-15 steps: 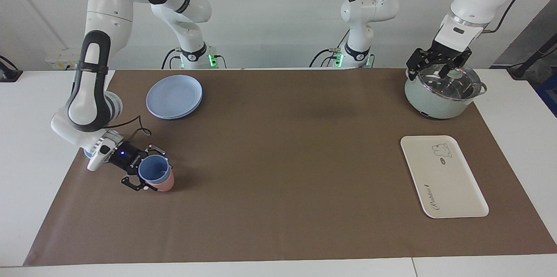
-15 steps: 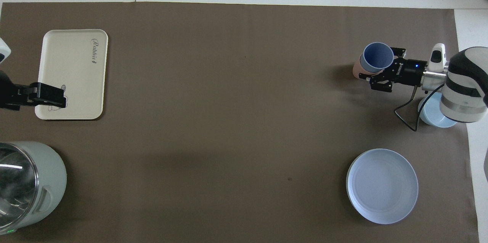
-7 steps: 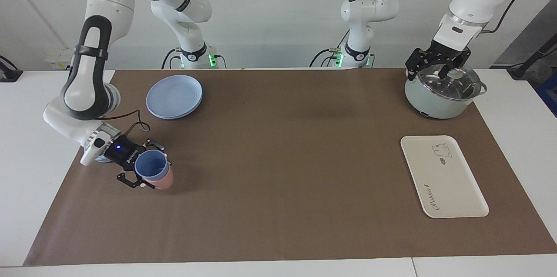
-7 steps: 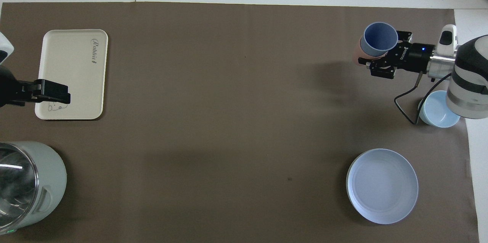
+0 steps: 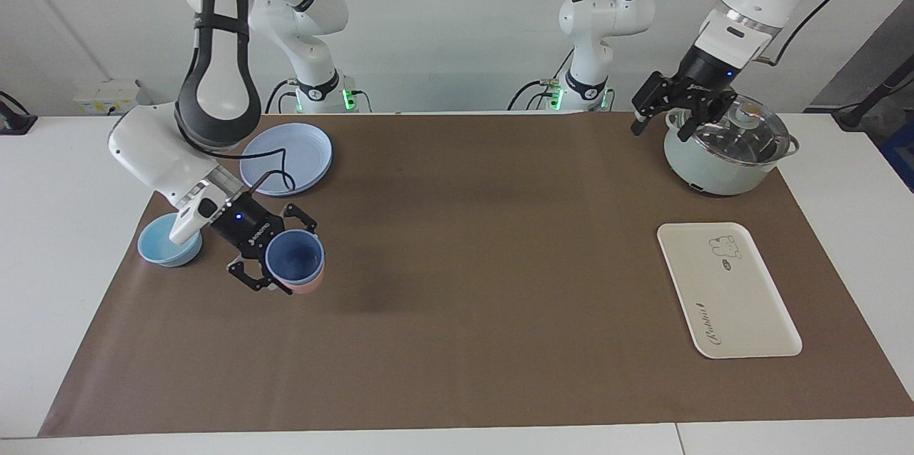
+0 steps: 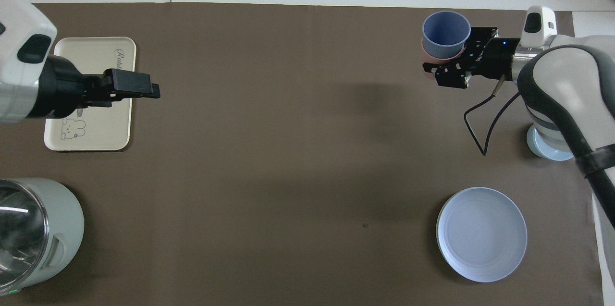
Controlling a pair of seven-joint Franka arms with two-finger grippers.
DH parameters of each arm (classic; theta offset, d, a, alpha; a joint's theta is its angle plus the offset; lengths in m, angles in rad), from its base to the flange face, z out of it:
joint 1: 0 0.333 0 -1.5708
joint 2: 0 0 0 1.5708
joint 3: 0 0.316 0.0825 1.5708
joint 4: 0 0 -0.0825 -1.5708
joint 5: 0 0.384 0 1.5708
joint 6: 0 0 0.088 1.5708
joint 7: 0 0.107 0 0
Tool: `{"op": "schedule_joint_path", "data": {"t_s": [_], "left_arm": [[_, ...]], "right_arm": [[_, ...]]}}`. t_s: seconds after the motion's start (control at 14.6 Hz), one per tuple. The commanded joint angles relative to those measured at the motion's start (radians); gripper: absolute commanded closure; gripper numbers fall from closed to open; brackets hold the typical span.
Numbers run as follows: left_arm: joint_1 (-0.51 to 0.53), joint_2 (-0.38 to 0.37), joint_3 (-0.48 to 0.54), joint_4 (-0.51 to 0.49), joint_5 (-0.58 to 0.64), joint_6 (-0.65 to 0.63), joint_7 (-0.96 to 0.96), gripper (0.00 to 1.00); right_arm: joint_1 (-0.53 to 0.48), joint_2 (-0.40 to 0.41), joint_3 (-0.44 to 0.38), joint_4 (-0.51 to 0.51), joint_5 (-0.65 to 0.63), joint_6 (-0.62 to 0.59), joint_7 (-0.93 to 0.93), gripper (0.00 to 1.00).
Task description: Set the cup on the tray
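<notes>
Note the cursive word "Rabbit" and a small bear drawing on the tray, which lies flat toward the left arm's end of the table. Since a second ago, the right gripper has lifted clear of the mat, uncovering the light-blue bowl. Its fingers pinch the cup, which sits nested in a pink tumbler between them. The left gripper, fingers spread, has drifted toward the middle of the table.
</notes>
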Motion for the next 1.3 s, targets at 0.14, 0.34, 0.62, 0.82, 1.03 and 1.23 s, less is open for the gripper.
{"op": "schedule_joint_path", "data": {"t_s": [0.14, 0.34, 0.62, 0.82, 1.03, 1.23], "left_arm": [[-0.133, 0.212, 0.013, 0.199, -0.019, 0.082, -0.255, 0.09], [-0.205, 0.361, 0.014, 0.353, -0.007, 0.137, -0.423, 0.13], [-0.27, 0.427, 0.011, 0.367, -0.013, 0.3, -0.532, 0.19], [-0.302, 0.451, 0.011, 0.402, -0.019, 0.305, -0.547, 0.22], [-0.337, 0.465, 0.011, 0.401, -0.017, 0.352, -0.581, 0.3], [-0.354, 0.474, 0.013, 0.39, -0.004, 0.349, -0.58, 0.33]], "right_arm": [[0.073, -0.062, -0.003, 0.021, -0.299, 0.004, 0.346, 1.0], [0.152, -0.069, -0.002, 0.022, -0.424, 0.039, 0.526, 1.0], [0.26, -0.069, -0.002, 0.007, -0.579, 0.099, 0.781, 1.0], [0.341, -0.065, 0.0, -0.015, -0.712, 0.14, 0.98, 1.0], [0.398, -0.062, 0.0, -0.067, -0.794, 0.217, 1.085, 1.0], [0.401, -0.062, 0.001, -0.074, -0.817, 0.223, 1.094, 1.0]]}}
